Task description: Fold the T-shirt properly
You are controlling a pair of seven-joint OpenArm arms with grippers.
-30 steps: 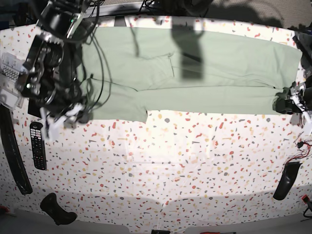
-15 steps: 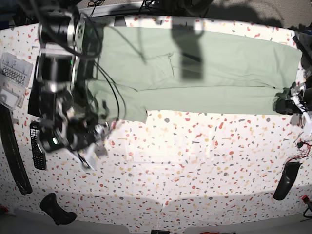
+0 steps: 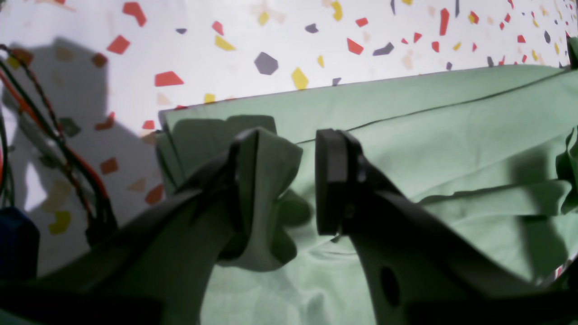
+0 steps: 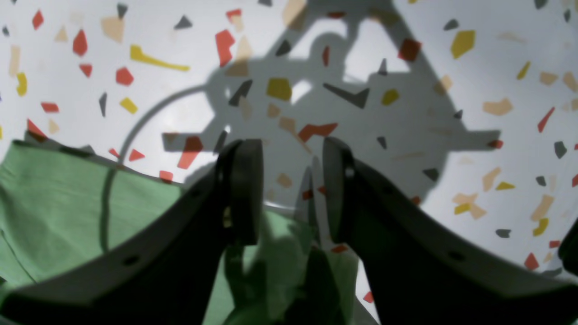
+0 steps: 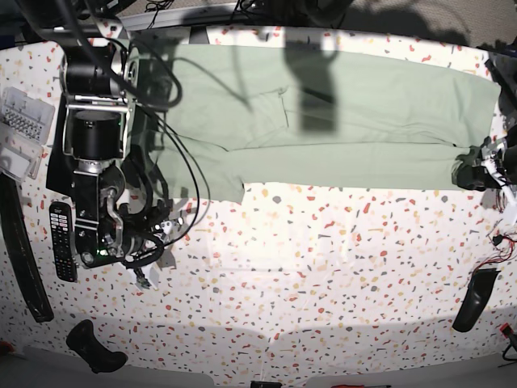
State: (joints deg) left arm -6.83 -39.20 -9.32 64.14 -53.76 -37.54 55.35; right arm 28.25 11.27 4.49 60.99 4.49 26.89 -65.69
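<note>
Green T-shirt: spread as a long band across the far table, ready for cross-folding.
Right gripper: jaws apart, nothing held, raised over the table near the hem.
Left gripper: corner bunched against one finger; clamped or not cannot be told.

A white bench speckled with red, yellow, grey and tan chips is filling nearly the whole base view. Hard light is falling from above, casting sharp dark shadows across the bench's far side. Beyond the bench's far edge, a grey floor is showing, partly in deep shadow.
</note>
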